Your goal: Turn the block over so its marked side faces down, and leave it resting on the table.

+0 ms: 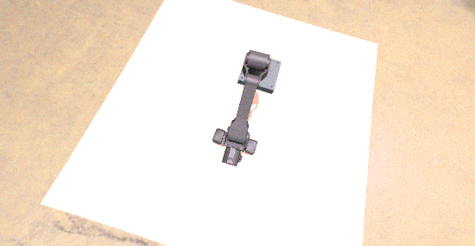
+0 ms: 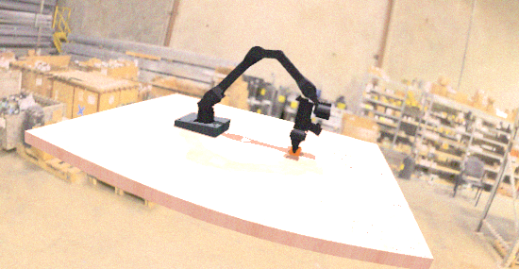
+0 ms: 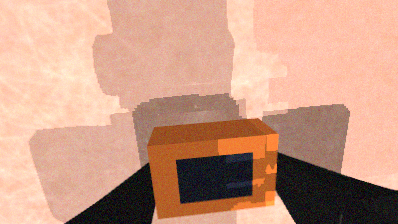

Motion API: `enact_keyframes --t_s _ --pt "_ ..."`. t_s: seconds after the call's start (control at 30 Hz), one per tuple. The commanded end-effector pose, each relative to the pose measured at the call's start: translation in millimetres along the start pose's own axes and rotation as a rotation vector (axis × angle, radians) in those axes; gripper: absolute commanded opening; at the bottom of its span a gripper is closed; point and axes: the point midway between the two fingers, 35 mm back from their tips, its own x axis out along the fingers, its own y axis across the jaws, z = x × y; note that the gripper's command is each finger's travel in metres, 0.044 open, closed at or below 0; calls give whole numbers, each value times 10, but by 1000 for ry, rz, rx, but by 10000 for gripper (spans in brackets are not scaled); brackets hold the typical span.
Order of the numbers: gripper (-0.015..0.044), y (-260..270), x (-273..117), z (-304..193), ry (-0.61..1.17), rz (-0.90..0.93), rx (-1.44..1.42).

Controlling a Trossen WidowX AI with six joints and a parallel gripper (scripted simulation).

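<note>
the block (image 2: 297, 151) (image 3: 214, 175) sits between the jaws (image 2: 295, 150), above the table (image 1: 302, 151) (image 2: 236, 189).

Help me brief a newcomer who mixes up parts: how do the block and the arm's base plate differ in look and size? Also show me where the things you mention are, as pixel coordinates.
The block (image 2: 296, 153) (image 3: 215, 179) is orange; the base plate (image 1: 270, 78) (image 2: 218, 127) is dark grey. The block is much smaller than the plate. The block's upper face has a dark rectangle; the plate's carries the arm's foot. Both are box-shaped.
</note>
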Motion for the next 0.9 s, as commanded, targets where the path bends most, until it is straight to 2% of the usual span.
enact_keyframes --t_s 0.0,0.6,0.77,0.87 --pt "263 5 5 3 -2 4 1" --pt "142 5 5 3 -2 4 1" --pt "11 4 -246 6 -2 4 1" --pt "0 4 -296 4 -2 4 1"
